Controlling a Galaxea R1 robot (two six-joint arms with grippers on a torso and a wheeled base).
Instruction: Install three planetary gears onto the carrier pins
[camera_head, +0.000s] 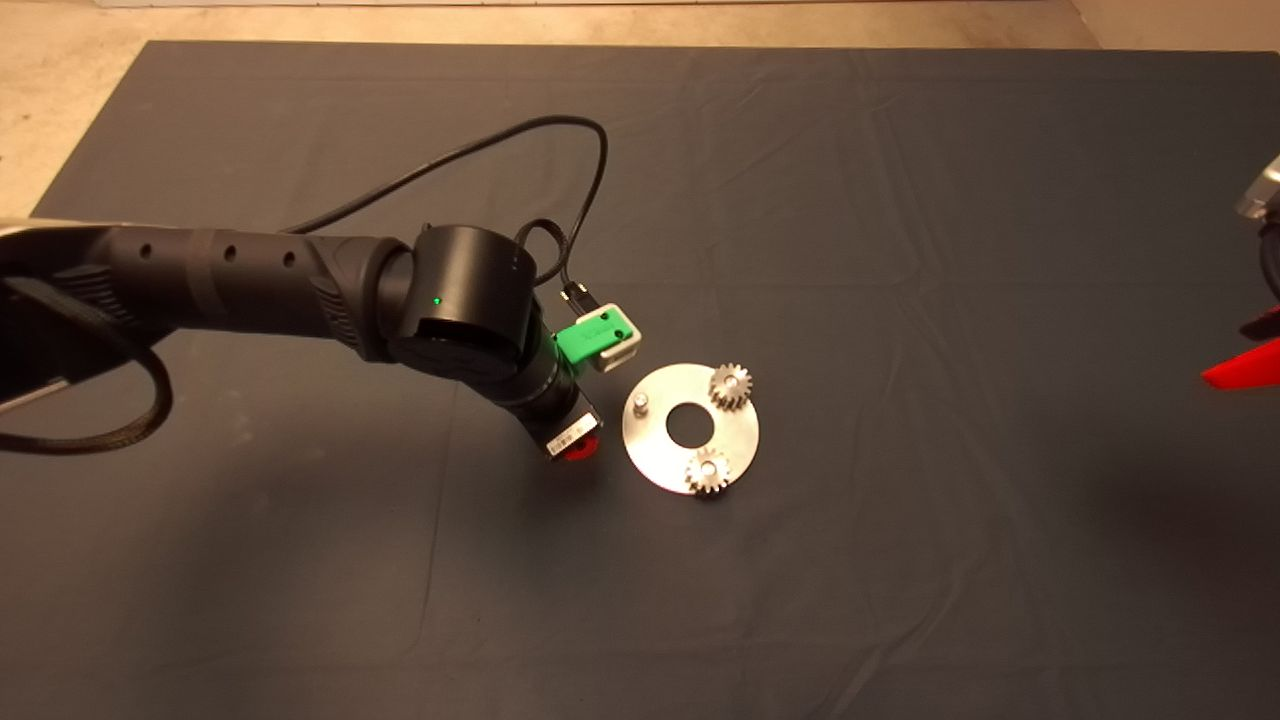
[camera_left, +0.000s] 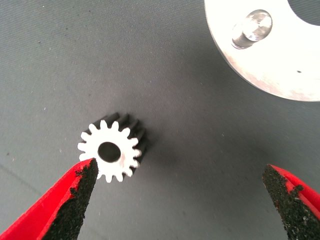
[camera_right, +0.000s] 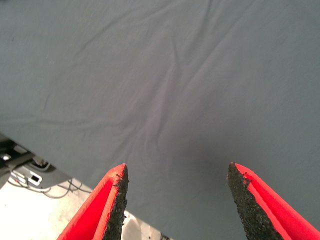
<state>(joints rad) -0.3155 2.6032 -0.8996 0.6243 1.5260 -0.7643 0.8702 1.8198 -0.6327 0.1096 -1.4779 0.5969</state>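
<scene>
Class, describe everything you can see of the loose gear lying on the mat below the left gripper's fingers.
The loose gear is a small steel spur gear with a bright silvery face, darker toothed sides and a round centre bore. It lies flat on the dark mat, off the disc and apart from the bare pin. The open left gripper hovers above it; one finger overlaps its teeth in the wrist view, the other stays well clear.

The left arm (camera_head: 250, 280) is matte black and tubular, with small holes, a ribbed joint and a green light. A black cable (camera_head: 520, 150) loops to a green-and-white block. Each gripper (camera_left: 180, 200) has red fingers (camera_right: 100, 210) with gritty black pads (camera_left: 75, 200).
</scene>
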